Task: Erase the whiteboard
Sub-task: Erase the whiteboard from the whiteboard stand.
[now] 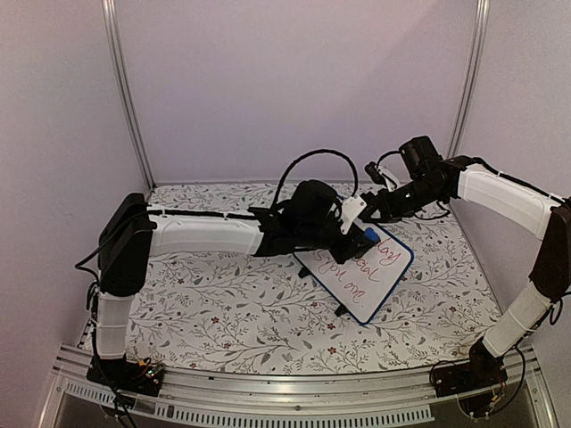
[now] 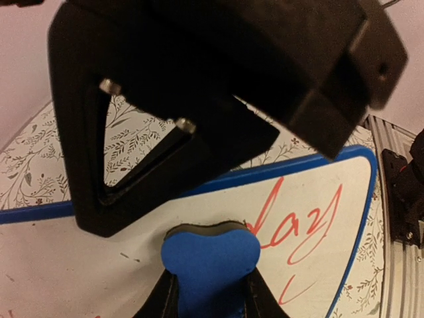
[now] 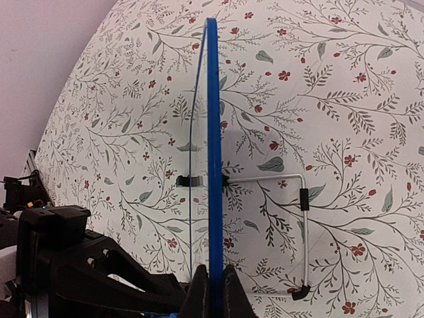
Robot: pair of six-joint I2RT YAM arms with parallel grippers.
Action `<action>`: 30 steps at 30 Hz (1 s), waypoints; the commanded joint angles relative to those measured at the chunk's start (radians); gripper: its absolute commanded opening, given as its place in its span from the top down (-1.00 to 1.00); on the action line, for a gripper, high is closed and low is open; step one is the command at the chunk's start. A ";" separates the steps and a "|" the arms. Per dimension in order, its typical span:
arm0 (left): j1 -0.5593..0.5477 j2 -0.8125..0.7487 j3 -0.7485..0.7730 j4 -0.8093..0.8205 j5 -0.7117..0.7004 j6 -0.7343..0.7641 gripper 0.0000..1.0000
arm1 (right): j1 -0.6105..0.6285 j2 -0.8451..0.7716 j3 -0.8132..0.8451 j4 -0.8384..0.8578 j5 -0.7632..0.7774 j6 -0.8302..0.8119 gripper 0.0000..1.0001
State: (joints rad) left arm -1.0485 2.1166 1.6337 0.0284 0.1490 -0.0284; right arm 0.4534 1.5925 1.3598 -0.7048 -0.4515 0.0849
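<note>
My left gripper (image 2: 211, 299) is closed on the blue eraser (image 2: 211, 257), whose face lies against the whiteboard (image 1: 364, 276), just left of the red handwriting (image 2: 299, 225). The board stands tilted on its black feet, right of centre on the flowered tablecloth (image 1: 214, 308). My right gripper (image 3: 212, 295) is clamped tight on the board's blue frame at its far edge

Floral tabletop (image 1: 223, 312), perhaps lilac walls (image 1: 294, 80)
</note>
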 commanded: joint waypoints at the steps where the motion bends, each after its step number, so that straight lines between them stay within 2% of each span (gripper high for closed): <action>1: -0.015 0.051 0.048 -0.002 -0.012 0.013 1.00 | 0.046 -0.008 -0.020 -0.033 -0.105 -0.008 1.00; 5: -0.015 0.044 0.022 -0.001 -0.011 0.008 1.00 | 0.047 -0.007 -0.021 -0.033 -0.107 -0.008 1.00; 17: -0.011 -0.024 -0.184 0.042 -0.015 -0.027 1.00 | 0.047 -0.002 -0.019 -0.032 -0.110 -0.008 1.00; 22: -0.011 -0.016 -0.152 0.041 -0.012 -0.017 1.00 | 0.046 -0.003 -0.016 -0.033 -0.108 -0.008 1.00; 30: -0.012 0.035 0.005 0.017 0.006 -0.010 1.00 | 0.047 -0.005 -0.016 -0.035 -0.107 -0.008 1.00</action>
State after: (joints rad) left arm -1.0534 2.0945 1.5524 0.0525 0.1543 -0.0380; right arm 0.4541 1.5925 1.3598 -0.7025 -0.4576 0.0818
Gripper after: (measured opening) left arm 0.243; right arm 0.030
